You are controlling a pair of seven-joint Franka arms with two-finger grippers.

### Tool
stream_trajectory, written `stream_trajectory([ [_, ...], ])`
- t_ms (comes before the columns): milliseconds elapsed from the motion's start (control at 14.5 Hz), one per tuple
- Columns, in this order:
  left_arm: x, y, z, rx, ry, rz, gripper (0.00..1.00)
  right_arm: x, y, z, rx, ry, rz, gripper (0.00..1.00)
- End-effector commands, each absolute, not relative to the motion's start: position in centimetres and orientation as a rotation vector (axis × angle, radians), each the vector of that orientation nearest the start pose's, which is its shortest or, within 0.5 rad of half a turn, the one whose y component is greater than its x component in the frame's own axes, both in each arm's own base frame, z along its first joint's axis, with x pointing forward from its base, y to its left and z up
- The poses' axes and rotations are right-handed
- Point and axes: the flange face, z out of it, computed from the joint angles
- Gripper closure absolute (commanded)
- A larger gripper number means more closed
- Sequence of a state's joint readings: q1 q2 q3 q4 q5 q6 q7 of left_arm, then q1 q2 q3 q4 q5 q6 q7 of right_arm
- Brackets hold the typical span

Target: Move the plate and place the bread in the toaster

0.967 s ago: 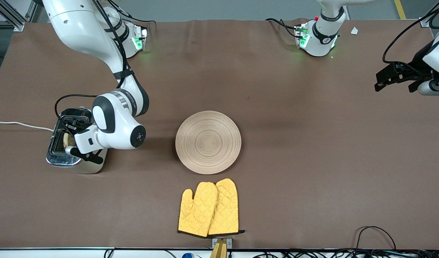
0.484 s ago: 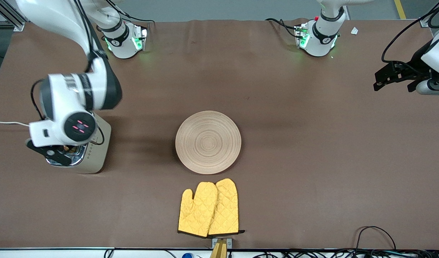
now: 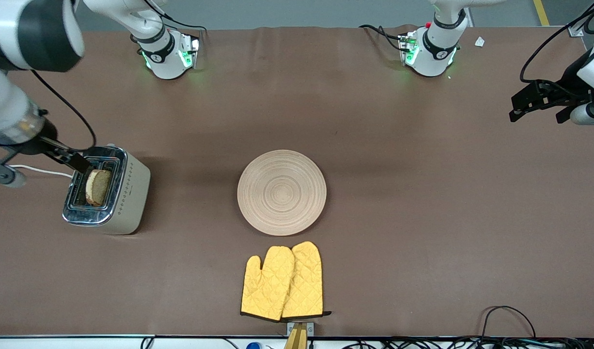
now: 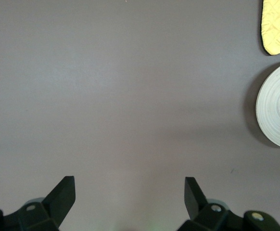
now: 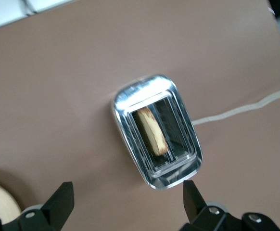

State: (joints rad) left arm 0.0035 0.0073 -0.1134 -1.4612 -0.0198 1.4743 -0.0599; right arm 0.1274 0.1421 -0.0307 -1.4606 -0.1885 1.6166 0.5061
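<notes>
The right claw hung released and empty, its fingers spread wide, up in the air over the toaster at the right arm's end of the table. Below it the bread stood on edge in one of the toaster's slots. Toward the middle of the table lay the plate, bare, with yellow oven mitts near it. The left claw waited, equally released, over bare table at the left arm's end.

The bread stands in a slot of the toaster, which sits near the worktop's edge at the right arm's end. The plate lies mid-worktop, with the oven mitts nearer the front camera, just beside it by the worktop's front edge.
</notes>
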Motion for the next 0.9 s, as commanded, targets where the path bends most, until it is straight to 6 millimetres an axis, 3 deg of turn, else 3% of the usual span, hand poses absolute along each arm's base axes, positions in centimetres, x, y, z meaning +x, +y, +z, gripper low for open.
stream_trajectory([
  [0,53.1,-7.2,67.0,-3.126,0.072,0.043,0.0,59.9,0.8,60.6,-3.245,0.409,-0.146,0.0],
  [207,52.2,-8.2,66.9,-3.089,0.076,0.04,0.0,59.5,0.2,61.8,-3.268,0.155,-0.163,0.0],
  [346,51.3,-8.3,66.4,-3.081,0.075,0.001,0.0,58.5,-1.0,63.8,-3.264,0.025,-0.196,0.01],
  [484,50.3,-8.5,65.5,-3.075,0.082,-0.046,0.0,57.8,-4.1,64.7,-3.238,0.01,-0.201,0.02],
  [622,50.3,-8.5,65.6,-3.077,0.104,-0.048,0.0,57.7,-5.9,64.3,-3.225,0.053,-0.186,0.02],
  [829,50.3,-8.3,65.5,-3.076,0.105,-0.029,0.0,57.5,-5.3,64.0,-3.215,0.05,-0.143,0.01],
])
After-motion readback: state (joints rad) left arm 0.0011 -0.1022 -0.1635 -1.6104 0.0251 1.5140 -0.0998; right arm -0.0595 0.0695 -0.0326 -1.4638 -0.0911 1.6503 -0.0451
